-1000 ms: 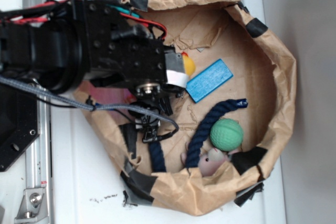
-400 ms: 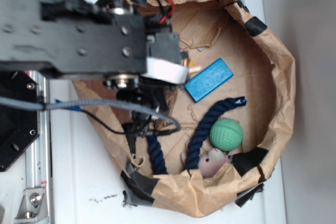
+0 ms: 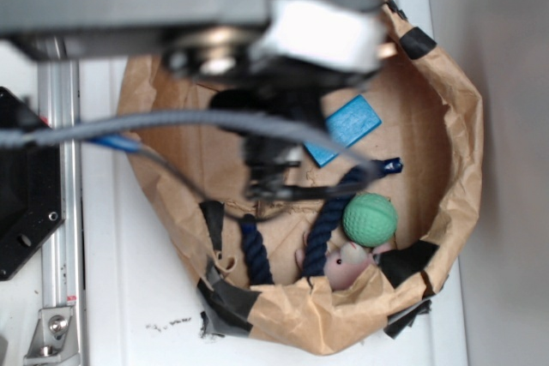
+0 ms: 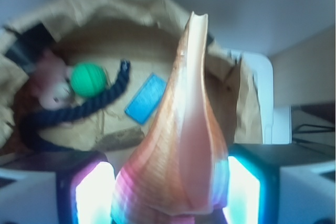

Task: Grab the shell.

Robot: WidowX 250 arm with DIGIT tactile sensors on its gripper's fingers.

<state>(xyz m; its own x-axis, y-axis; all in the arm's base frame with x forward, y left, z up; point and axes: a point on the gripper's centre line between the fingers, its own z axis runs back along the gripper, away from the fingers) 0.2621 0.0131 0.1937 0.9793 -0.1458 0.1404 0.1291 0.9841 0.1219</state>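
We have the shell [image 4: 181, 145] right up in the wrist view, clamped between the two glowing pads of the pincer [image 4: 173, 192], its long pointed tail sticking up and away from the fingers [image 4: 94, 195] and its broad whorled body seated between them. The pincer is closed on the shell, one pad pressing each flank, and the shell hangs well above the brown paper basket [image 4: 131, 9] with nothing under it touching. Taking the blue block [image 4: 147, 106] as our landmark in that view: the block lies flat on the basket floor just beside the shell's tail as we see it, a flat grey-brown bark piece [image 4: 118, 139] lies near the block on the side towards the pincer, the dark blue rope [image 4: 79, 107] curls away on the block's far side from the shell, and the green ball [image 4: 88, 80] sits against the rope, beyond it from the block. A pinkish soft toy [image 4: 52, 80] rests just beside the ball, farther again from the block. From the exterior view the arm fills the upper part and hides all of the shell but its tip; below it we pick out the blue block [image 3: 347, 126], the rope [image 3: 330, 212] beneath it, the green ball [image 3: 371, 219] touching the rope, and the basket [image 3: 463, 126] on the white table [image 3: 129, 315].
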